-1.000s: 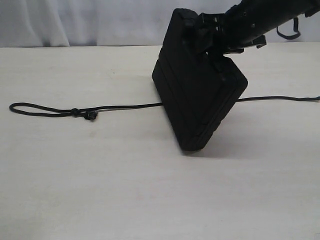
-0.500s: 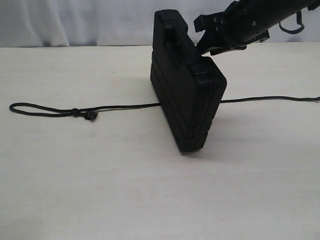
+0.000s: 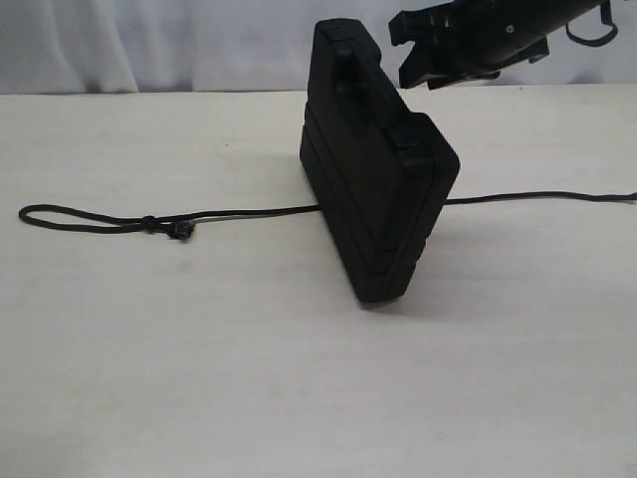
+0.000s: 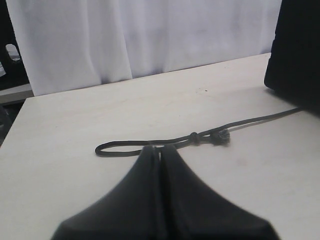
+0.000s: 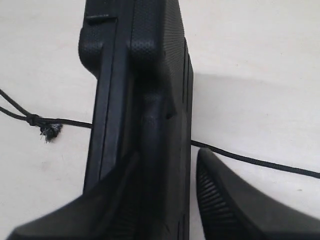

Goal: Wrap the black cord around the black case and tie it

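Observation:
The black case [image 3: 376,179] stands upright on its long edge at the table's middle, handle side up. The black cord [image 3: 249,212] lies across the table, runs in at the case's foot on the left and comes out on the right [image 3: 537,196]. Its narrow loop end [image 3: 45,214], knot [image 3: 149,224] and frayed tip [image 3: 181,231] lie far left. My right gripper [image 3: 410,52] hangs open just above and right of the case, clear of it; its wrist view looks down on the case [image 5: 145,75] between the fingers [image 5: 220,195]. My left gripper [image 4: 160,150] is shut and empty, near the loop [image 4: 120,148].
A pale wooden table [image 3: 299,378] carries everything, with a white curtain [image 3: 149,40] behind its far edge. In the left wrist view the table's left edge [image 4: 15,125] shows, with dark equipment beyond it.
The right gripper has let go of the case and risen up and away. The case has swung from a tilt to standing on its edge by itself. The cord stays put.

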Robot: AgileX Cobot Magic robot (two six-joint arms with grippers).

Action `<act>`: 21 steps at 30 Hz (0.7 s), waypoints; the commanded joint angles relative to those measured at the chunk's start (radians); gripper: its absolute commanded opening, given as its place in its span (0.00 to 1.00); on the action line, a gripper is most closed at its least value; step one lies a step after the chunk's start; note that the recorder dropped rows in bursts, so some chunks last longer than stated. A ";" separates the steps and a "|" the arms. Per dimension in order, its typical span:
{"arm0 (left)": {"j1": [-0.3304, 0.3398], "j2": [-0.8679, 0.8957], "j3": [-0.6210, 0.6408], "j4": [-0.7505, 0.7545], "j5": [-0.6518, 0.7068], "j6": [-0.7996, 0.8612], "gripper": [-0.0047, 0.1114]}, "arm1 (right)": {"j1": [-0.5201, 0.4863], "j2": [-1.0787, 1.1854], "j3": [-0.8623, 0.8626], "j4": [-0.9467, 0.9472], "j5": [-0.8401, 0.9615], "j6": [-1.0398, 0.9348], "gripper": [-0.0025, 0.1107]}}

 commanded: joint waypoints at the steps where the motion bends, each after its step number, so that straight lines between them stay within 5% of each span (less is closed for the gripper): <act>1: -0.008 -0.003 0.002 -0.007 -0.011 -0.001 0.04 | 0.000 -0.008 -0.008 -0.001 0.001 0.002 0.33; 14: -0.008 -0.003 0.002 -0.007 -0.011 -0.001 0.04 | 0.013 -0.041 -0.038 0.049 0.072 -0.091 0.37; 21: -0.008 -0.003 0.002 -0.007 -0.011 -0.001 0.04 | 0.189 -0.041 -0.038 -0.312 0.009 0.100 0.42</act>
